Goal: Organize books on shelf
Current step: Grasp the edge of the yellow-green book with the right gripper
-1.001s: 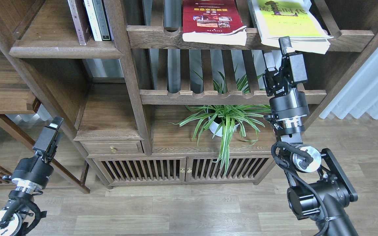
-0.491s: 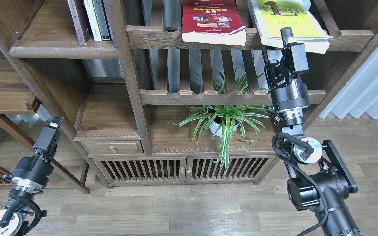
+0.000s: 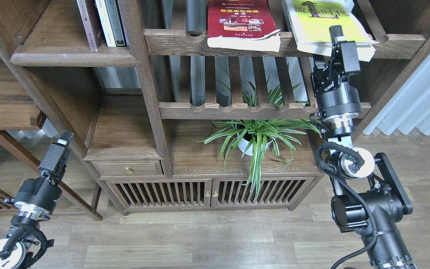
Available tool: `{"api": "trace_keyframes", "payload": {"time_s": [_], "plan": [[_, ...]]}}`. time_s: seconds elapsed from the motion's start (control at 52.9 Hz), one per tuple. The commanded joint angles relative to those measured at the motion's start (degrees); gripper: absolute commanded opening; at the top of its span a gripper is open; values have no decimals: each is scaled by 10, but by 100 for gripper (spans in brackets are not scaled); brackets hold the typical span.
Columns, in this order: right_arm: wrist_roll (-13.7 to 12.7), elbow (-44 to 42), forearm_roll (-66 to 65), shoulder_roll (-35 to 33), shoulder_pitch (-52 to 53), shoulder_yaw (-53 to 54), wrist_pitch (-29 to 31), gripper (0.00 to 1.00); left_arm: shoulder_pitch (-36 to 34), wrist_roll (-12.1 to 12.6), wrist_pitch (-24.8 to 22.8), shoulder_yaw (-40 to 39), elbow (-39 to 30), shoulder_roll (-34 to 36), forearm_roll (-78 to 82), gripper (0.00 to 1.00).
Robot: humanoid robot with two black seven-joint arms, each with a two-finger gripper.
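A home-like living room or study. A large walnut bookcase [image 3: 140, 93] holds books [image 3: 105, 22], with a potted spider plant [image 3: 254, 138] on its lower shelf. Wood-plank flooring [image 3: 200, 239] and pale curtains [image 3: 420, 101] at the right edge fit this.

A spider plant [image 3: 256, 138] in a white pot [image 3: 245, 146] sits at centre. Slatted cabinet doors [image 3: 207, 193] lie at six o'clock, pale curtains [image 3: 420, 97] at three o'clock, over wood flooring [image 3: 200, 239].

Two black arms [image 3: 368, 209] with silver wrist rings and looped black cables.
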Motion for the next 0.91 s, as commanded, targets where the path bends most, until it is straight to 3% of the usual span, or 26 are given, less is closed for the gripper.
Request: {"api": "trace_keyframes", "payload": {"time_s": [0.0,0.359,0.737,0.775,0.793,0.888], "plan": [[0,1,0,0,0,1,-2,93,0,0,0,1,-1,0,0,100],[0,1,0,-4,1,14,-42,88,0,0,0,0,-2,1,0,100],[14,1,3,-9,7,32,-76,70,0,1,0,1,-3,0,0,100],[19,1,3,-11,7,33,-79,67,0,1,0,1,-3,0,0,100],[21,1,3,-15,6,32,-79,60,0,1,0,1,-4,0,0,100],[23,2,3,-19,1,33,-74,41,0,1,0,1,-4,1,0,100]]}}
